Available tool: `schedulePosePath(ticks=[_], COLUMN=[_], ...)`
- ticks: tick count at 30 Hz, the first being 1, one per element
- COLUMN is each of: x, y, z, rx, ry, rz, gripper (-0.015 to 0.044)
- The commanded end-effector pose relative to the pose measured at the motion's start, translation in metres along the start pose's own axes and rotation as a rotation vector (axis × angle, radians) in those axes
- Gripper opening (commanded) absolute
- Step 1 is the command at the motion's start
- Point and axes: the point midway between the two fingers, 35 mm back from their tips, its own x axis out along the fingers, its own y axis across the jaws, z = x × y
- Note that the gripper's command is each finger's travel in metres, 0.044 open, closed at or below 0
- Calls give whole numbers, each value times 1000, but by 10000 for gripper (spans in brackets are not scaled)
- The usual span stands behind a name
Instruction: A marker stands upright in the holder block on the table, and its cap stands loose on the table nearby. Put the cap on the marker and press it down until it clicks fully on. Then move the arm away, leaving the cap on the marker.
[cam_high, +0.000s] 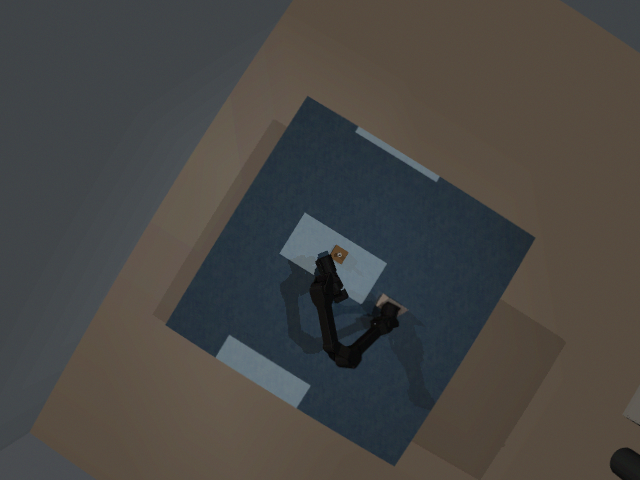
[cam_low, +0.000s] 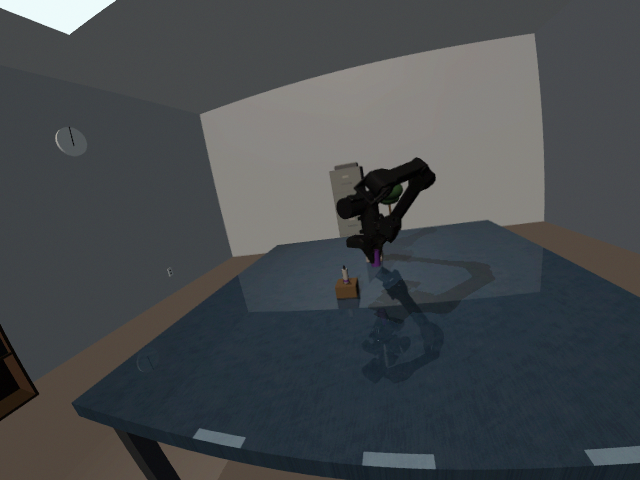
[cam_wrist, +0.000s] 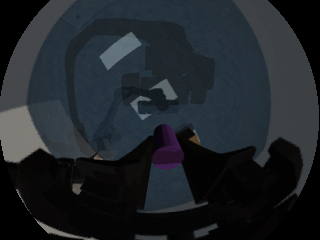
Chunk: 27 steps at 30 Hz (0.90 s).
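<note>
The purple cap (cam_low: 376, 258) (cam_wrist: 167, 150) is held between the fingers of my gripper (cam_low: 376, 254) (cam_wrist: 164, 138), which is shut on it and raised above the table. In the top view the arm hides the cap and the fingertips. The marker (cam_high: 339, 255) (cam_low: 345, 275) stands upright with its dark tip up and bare in the brown holder block (cam_high: 342, 250) (cam_low: 346, 291). In the exterior view the cap is to the right of the marker and higher than its tip. In the wrist view the holder block (cam_wrist: 195, 139) shows partly behind the right finger; the marker is not clearly visible.
The blue table (cam_high: 320, 155) (cam_low: 284, 361) carries bright reflections and the arm's shadow. The arm's base (cam_high: 390, 310) stands on a pale plate (cam_high: 383, 299) to the lower right in the top view. A filing cabinet (cam_low: 345, 180) and a plant (cam_low: 391, 193) are behind the arm.
</note>
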Motion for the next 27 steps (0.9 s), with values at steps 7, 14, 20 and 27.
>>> schedulePosePath(ticks=[7, 14, 20, 27], x=[-12, -19, -24, -30], y=[-21, -35, -47, -60], z=[-20, -35, -48, -64], rx=[-5, -7, -7, -7], ry=[11, 12, 9, 5], rz=[0, 1, 2, 3], gripper=[0, 0, 0, 0])
